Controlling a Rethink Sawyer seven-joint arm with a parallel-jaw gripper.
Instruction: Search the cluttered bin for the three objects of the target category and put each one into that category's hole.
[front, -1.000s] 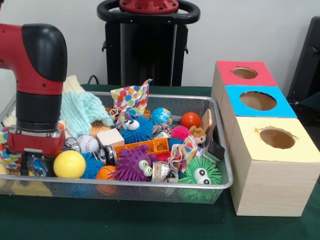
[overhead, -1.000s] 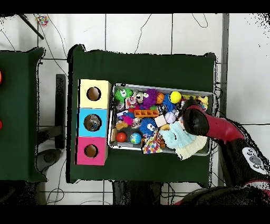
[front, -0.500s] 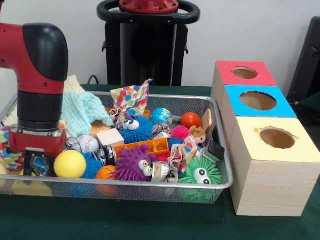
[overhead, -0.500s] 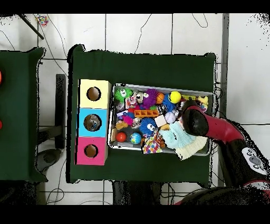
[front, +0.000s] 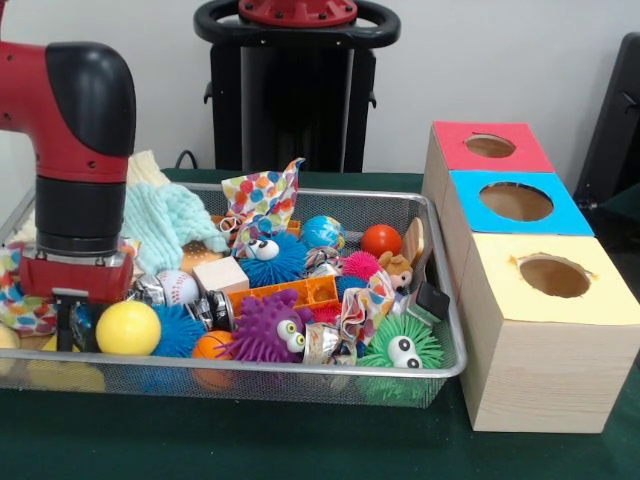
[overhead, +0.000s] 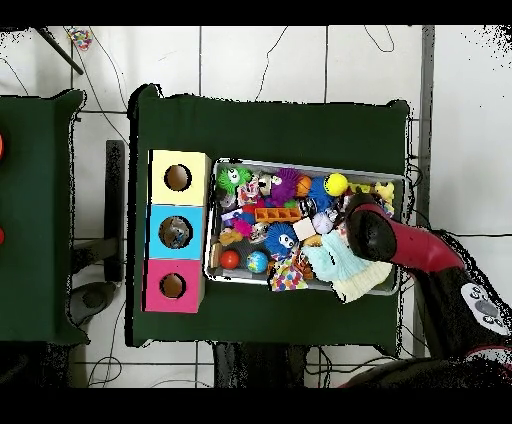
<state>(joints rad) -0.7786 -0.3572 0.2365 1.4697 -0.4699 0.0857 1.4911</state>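
The wire mesh bin (front: 330, 372) is full of toys and also shows in the overhead view (overhead: 300, 164). My gripper (front: 75, 325) hangs from the red and black arm (front: 75, 120) and reaches down into the bin's left end, right beside a yellow ball (front: 128, 328). Clutter hides what lies between its tips. Nearby lie a baseball (front: 176, 287), a purple spiky ball with eyes (front: 268, 328) and a small basketball (front: 212, 346). In the overhead view the arm (overhead: 372, 228) covers the gripper.
Three wooden boxes with round holes stand right of the bin: red top (front: 490, 147), blue top (front: 517, 202), yellow top (front: 555, 278). The bin also holds a teal knit cloth (front: 165, 225), a dotted cloth (front: 262, 195), a green spiky ball (front: 400, 348) and an orange ball (front: 381, 240).
The gripper has moved slightly sideways inside the bin's left end. The yellow ball beside it has shifted a little to the left in the front view.
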